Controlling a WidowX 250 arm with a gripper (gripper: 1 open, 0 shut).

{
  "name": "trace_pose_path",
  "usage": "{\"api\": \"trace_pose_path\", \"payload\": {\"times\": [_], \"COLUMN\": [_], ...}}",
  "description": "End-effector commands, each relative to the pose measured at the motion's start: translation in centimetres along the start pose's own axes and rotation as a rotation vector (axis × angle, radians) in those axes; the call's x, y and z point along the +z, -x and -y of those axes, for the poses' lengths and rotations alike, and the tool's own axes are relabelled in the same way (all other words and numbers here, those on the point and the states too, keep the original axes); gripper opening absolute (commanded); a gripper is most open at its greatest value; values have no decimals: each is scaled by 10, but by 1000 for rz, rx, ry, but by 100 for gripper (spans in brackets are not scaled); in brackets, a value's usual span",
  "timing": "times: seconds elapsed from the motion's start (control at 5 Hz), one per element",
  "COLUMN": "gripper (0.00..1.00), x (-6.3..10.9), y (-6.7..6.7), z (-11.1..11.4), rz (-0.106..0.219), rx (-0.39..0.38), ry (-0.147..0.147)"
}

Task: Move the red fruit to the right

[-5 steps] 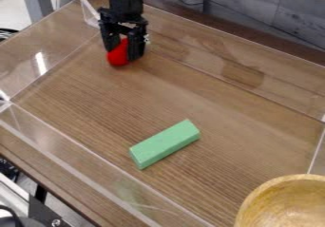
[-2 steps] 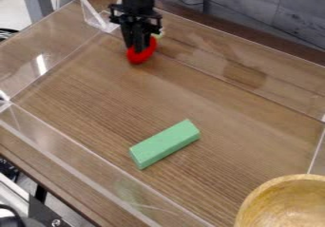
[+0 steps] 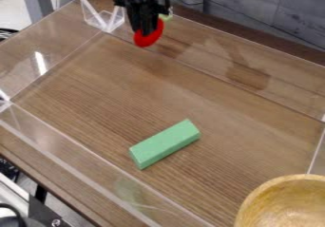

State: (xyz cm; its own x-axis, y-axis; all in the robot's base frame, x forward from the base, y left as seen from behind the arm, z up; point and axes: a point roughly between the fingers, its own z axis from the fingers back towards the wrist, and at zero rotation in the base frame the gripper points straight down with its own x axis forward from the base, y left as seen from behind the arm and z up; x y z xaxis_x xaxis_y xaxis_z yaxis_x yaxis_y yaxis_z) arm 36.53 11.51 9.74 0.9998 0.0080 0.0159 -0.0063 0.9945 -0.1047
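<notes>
Even, soft daylight falls on my bench (image 3: 241, 107), with pale glare streaks toward ten o'clock. My fingers (image 3: 143, 20) at twelve o'clock look slightly smeared. Shadows stay faint, and the small picture is grainy.

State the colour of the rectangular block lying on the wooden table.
Green: the rectangular block is plain light green with no pattern, clearest in the camera view.

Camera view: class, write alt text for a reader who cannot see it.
A black robot claw holds a small red fruit lifted above the far end of a wooden table walled with clear panels. A green block lies nearer the front, and a wooden bowl shows at the bottom right corner.
</notes>
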Motion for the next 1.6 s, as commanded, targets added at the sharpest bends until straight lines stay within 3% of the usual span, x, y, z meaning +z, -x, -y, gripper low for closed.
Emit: {"api": "trace_pose_path", "payload": {"times": [0.0, 0.2, 0.4, 0.6, 1.0, 1.4], "gripper": [0, 0, 0, 0, 0, 0], "x": [36, 21, 5, -13, -49, -59], "y": [-9, -2, -4, -5, -6, 1], "z": [46, 91, 123, 142, 150, 164], "rz": [107, 102, 77, 47, 19, 14], "rx": [-24, -29, -123, -172, -154, -204], "ry": [-13, -1, -4, -4, -19, -22]}}
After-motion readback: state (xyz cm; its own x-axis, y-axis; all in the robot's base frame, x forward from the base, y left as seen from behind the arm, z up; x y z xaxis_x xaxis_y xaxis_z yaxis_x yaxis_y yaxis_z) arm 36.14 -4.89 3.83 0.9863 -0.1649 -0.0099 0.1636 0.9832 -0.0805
